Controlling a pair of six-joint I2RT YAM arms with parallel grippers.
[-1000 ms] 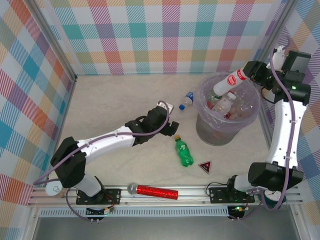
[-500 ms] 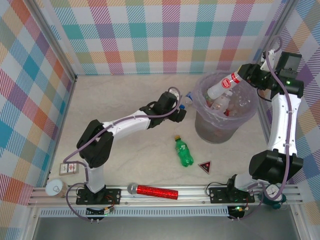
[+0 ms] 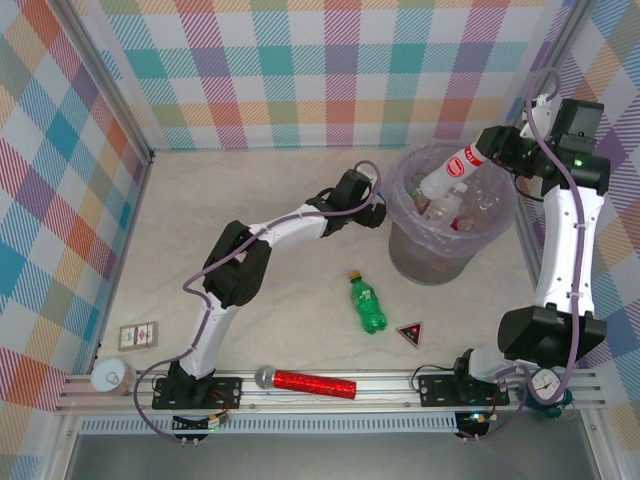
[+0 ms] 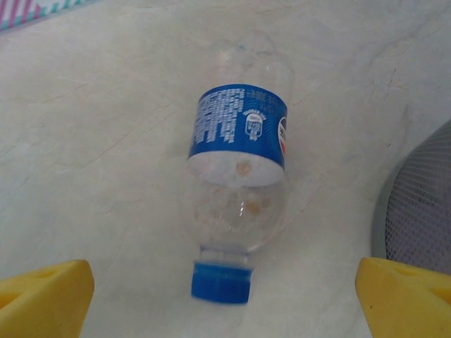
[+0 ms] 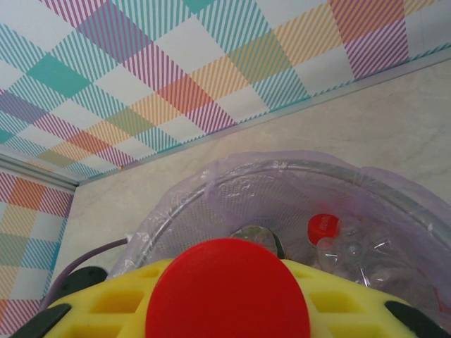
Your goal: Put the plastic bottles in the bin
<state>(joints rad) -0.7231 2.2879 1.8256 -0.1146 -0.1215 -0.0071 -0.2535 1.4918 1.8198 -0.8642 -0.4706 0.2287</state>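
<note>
Clear plastic bottle [image 3: 447, 172], translucent plastic bin [image 3: 440, 262]

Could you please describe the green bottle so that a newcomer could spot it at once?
Find the round lilac bin on the right side of the table; nearer the arm bases and left of it, the green bottle lies on its side. Its green body and yellowish cap set it apart from the dark triangle beside it and the red glittery microphone.
</note>
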